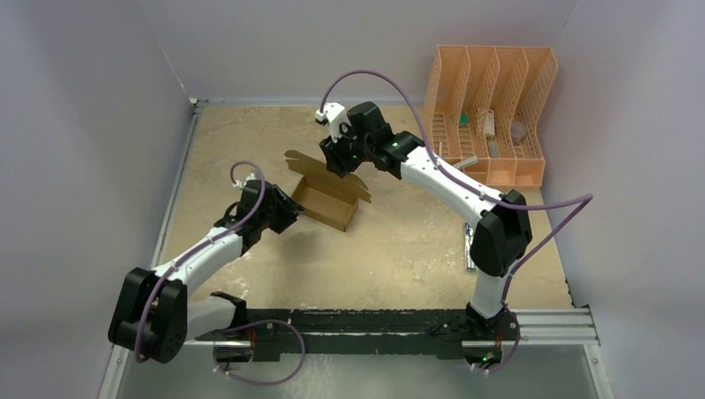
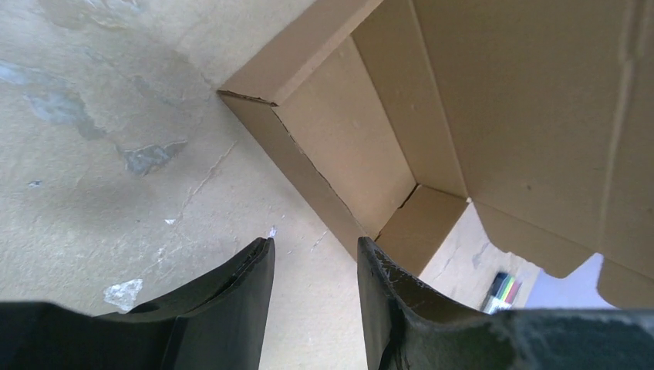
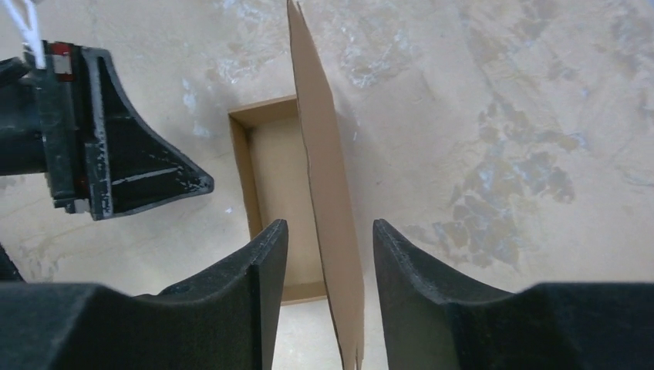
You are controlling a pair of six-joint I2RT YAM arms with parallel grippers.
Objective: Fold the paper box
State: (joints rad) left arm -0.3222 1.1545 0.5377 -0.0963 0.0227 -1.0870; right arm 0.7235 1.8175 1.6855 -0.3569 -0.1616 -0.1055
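**Lid flap upright between the right jaws, tray walls formed**

The paper box [image 1: 328, 199] sits mid-table [image 1: 399, 249] as a shallow open tray. Its long axis runs roughly left to right across the top view, and its lid flap [image 3: 328, 193] stands up from the far long side.

The right gripper [image 1: 339, 158] hangs over that flap from behind. Its 2 fingers are apart and straddle the cardboard edge-on. A sliver of gap shows on each side, so it appears not to be pinching, though the wrist view is too steep to be sure. The left gripper [image 1: 287, 212] is just beside the tray's left short end. Its jaws are parted with nothing between them and point at the near corner.

The coming move turns on the lid, which must swing toward the robot, across the tray's short width, to close. The right arm is placed for that, and the left can brace the end wall.

There is bare table in front of and left of the box. The orange file rack [image 1: 490, 116] and the marker pack [image 2: 505, 289] lie well apart to the right, outside the lid's path.
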